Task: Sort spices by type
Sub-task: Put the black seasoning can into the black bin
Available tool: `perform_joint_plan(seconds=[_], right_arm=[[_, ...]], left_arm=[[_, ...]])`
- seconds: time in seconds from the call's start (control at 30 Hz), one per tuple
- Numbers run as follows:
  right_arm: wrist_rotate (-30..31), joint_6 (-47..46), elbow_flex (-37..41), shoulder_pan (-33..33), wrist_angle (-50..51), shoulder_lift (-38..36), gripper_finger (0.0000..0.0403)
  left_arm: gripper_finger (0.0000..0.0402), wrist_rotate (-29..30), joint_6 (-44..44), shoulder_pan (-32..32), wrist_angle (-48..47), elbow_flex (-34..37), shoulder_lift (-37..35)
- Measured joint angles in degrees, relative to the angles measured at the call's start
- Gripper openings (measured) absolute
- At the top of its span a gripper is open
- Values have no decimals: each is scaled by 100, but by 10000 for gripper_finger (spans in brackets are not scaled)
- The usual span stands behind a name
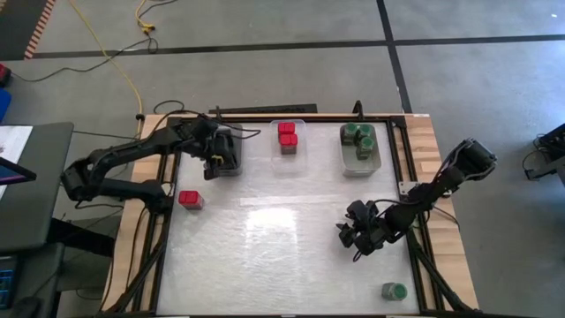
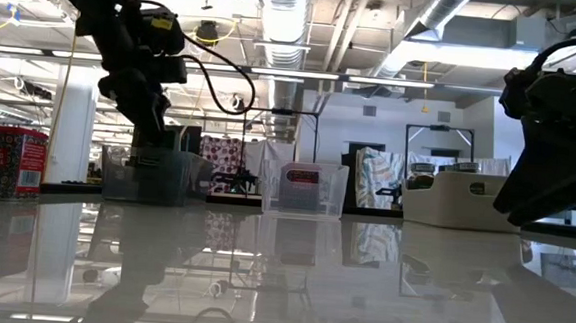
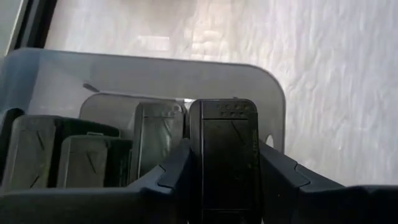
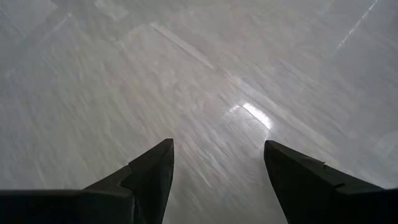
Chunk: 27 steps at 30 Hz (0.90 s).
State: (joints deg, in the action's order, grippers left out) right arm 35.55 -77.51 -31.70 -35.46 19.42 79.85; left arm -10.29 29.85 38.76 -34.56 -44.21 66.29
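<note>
While the left gripper [image 1: 214,159] hangs over the left bin [image 1: 231,168] at the table's far edge, its fingers [image 3: 177,174] are clamped on a black box [image 3: 227,152], held upright just above the bin's inside. More black boxes [image 3: 93,155] already stand in that bin, packed side by side.

Right gripper [image 1: 353,238] sits low over the bare table [image 1: 265,256] on the right side, jaws apart, nothing between them; the wrist view shows only table surface past the fingertips.

Middle bin [image 1: 289,146] holds red boxes [image 1: 287,133]. Right bin [image 1: 360,150] holds green-lidded jars [image 1: 358,135].

Loose items: one red box [image 1: 189,200] on the table near the left edge, near side of the left bin, well apart from it. One green-lidded jar [image 1: 394,291] near the front right corner, near the right gripper but not touching.
</note>
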Motion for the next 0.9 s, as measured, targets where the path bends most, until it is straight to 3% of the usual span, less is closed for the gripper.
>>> perform_joint_plan(seconds=[0.33, 0.9], right_arm=[[2, 13, 0, 0, 2, 0, 276], [0, -7, 0, 0, 2, 0, 276]], left_arm=[[126, 5, 76, -4, 418, 477, 1], [149, 14, -32, -2, 448, 499, 1]])
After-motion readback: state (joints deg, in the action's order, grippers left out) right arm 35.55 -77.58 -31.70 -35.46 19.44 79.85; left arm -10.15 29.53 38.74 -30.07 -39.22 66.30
